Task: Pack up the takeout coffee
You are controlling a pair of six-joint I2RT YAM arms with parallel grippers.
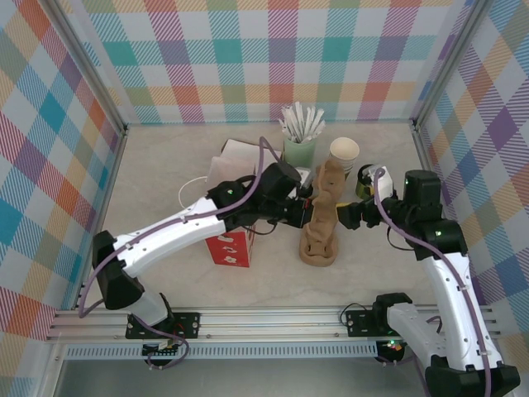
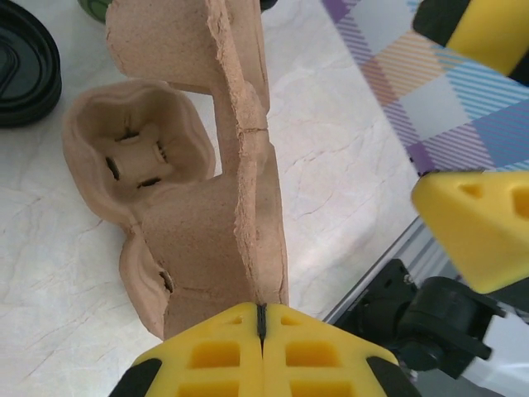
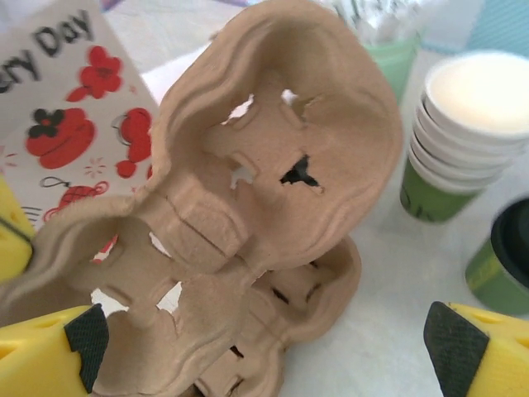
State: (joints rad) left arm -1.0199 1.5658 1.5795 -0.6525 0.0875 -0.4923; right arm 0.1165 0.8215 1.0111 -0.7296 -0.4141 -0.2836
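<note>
Left gripper (image 2: 261, 331), fingers pinching the rim of the brown moulded-pulp cup carrier (image 2: 207, 223), stands it on edge, presumably for the right gripper (image 3: 269, 343), fingers spread wide.

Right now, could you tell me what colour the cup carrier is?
The cup carrier is light brown, clearest in the right wrist view.

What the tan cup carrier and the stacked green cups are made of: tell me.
Tan moulded drink carrier: looks like pressed paper pulp, matte, fibrous, ragged edges. Stack of green cups: probably paper, smooth, rolled cream rims.
</note>
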